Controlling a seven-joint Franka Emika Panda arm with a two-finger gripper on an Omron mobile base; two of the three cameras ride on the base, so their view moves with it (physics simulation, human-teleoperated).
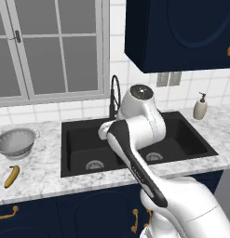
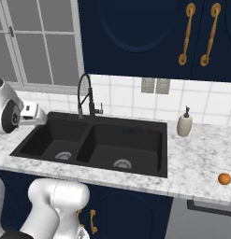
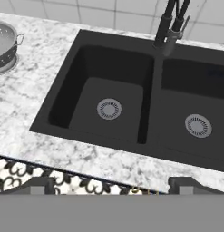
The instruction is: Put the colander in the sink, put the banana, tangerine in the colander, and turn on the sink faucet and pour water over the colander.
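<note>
colander (image 1: 16, 142) set on counter at 9 o'clock of sink (image 1: 74, 139), ungrasped | banana (image 1: 12, 176) lies beside it | gripper (image 3: 113, 183) held apart, empty, poised above sink front for reach

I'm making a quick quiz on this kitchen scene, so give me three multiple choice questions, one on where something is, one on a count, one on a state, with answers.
1. Where is the colander?
A. in the left basin
B. on the counter left of the sink
C. beside the soap dispenser

2. How many round drains does the sink have?
A. one
B. two
C. three

3. What is the state of the sink faucet?
A. running into the left basin
B. running into the right basin
C. no water flowing

Answers:
1. B, it stands on the marble counter near the banana.
2. B, one drain sits in each basin.
3. C, no stream shows and both basins look dry.
</note>
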